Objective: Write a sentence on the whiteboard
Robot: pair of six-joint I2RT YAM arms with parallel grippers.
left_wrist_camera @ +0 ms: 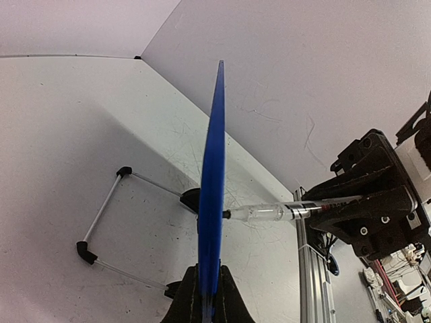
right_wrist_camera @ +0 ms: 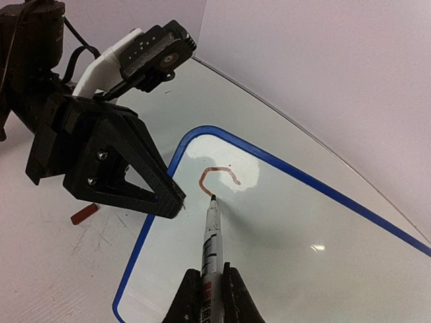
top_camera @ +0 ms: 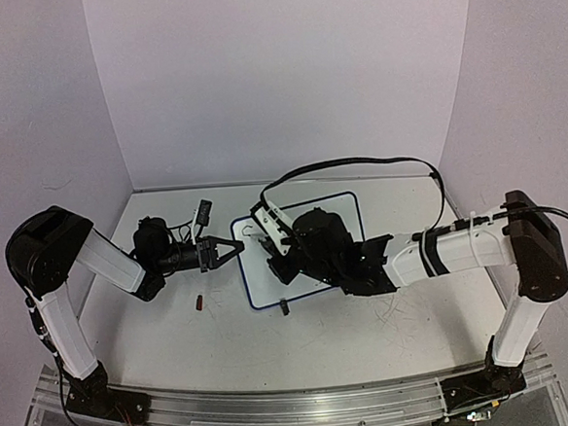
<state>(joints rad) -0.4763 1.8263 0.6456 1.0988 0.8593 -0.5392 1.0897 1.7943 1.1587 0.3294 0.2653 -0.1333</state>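
Camera overhead: pinching the left edge of a small white blue-rimmed rectangular whiteboard (top_camera: 261, 273), near the table's (top_camera: 175, 328) centre, in the tightly closed black left gripper (top_camera: 230, 248). Left wrist: clamping that whiteboard, edge-on. Right wrist: squeezing a clear-barrelled marker (right_wrist_camera: 211, 235) in the black right gripper (right_wrist_camera: 210, 291), pressing its tip at a reddish hooked stroke's (right_wrist_camera: 219, 173) end.

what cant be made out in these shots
- Top view: the right gripper and its arm cover much of the whiteboard; any writing beneath is hidden.
- Left wrist view: the whiteboard shows edge-on, its face unseen.
- Right wrist view: the red stroke is one hook, letter unclear; the frame edge cuts off the whiteboard's right end.
- Small red piece beside the whiteboard: too small to identify.
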